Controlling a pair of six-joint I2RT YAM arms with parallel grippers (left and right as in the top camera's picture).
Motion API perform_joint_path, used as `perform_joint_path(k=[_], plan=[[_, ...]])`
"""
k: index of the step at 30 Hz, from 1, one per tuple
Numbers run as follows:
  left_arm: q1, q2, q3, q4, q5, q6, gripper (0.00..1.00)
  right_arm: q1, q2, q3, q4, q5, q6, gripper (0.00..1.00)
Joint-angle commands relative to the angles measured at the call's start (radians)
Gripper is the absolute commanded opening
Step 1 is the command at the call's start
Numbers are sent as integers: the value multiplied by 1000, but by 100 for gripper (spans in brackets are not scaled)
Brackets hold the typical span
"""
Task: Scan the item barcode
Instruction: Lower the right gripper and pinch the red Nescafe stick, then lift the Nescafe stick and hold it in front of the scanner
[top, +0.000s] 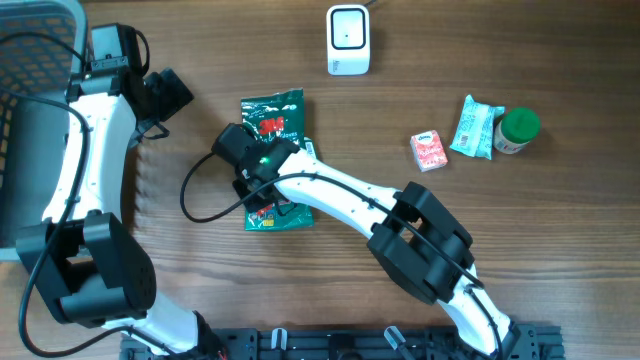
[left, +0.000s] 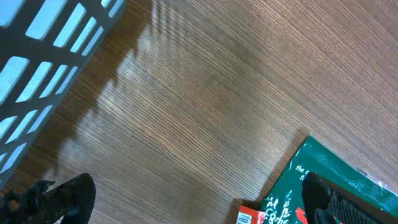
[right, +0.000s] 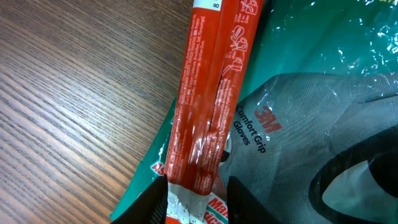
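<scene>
- Glove package (right: 311, 81): green film pack, centre-left of the overhead view. It is printed "3M" and "Comfort Grip Gloves", and a grey glove shows on its face.
- Red stick packet (right: 211, 99): the task item, long and narrow, lying slantwise across the glove package. A white end at the top edge of the right wrist view carries the digit "8". The small print along its seam is too fine to read.
- Right pincer (right: 198, 202): jaws narrow, one finger on each side of the near end of the red stick packet and not yet closed on it. Seen from overhead it sits over the lower part of the glove package (top: 258, 195).
- Left pincer (top: 165, 95): upper left of the overhead view, jaws spread fully, holding and touching nothing.
- Barcode scanner (top: 348, 40): white unit at top centre, well apart from both pincers.
- Grey basket (top: 30, 20): upper left corner.
- Small red carton (top: 428, 150), teal packet (top: 475, 128) and green-lidded jar (top: 517, 130): grouped at right, labels unreadable.
</scene>
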Motion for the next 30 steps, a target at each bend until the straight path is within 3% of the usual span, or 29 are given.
perform_joint_path(k=[1, 7, 8, 9, 16, 21, 24, 30], plan=[[15, 0, 5, 2, 1, -7, 100, 2, 45, -20, -3, 17, 39, 31], [15, 0, 5, 2, 1, -7, 100, 1, 62, -63, 31, -2, 48, 28], [15, 0, 5, 2, 1, -7, 100, 1, 62, -63, 31, -2, 45, 22], [15, 0, 5, 2, 1, -7, 100, 0, 61, -62, 31, 0, 30, 4], [15, 0, 5, 2, 1, -7, 100, -62, -58, 54, -35, 105, -99, 4], [15, 0, 5, 2, 1, -7, 100, -107, -224, 65, -28, 293, -347, 4], [15, 0, 5, 2, 1, -7, 100, -146, -294, 65, -11, 393, -589, 4], [15, 0, 5, 2, 1, -7, 100, -246, -303, 51, 76, 484, -905, 5]])
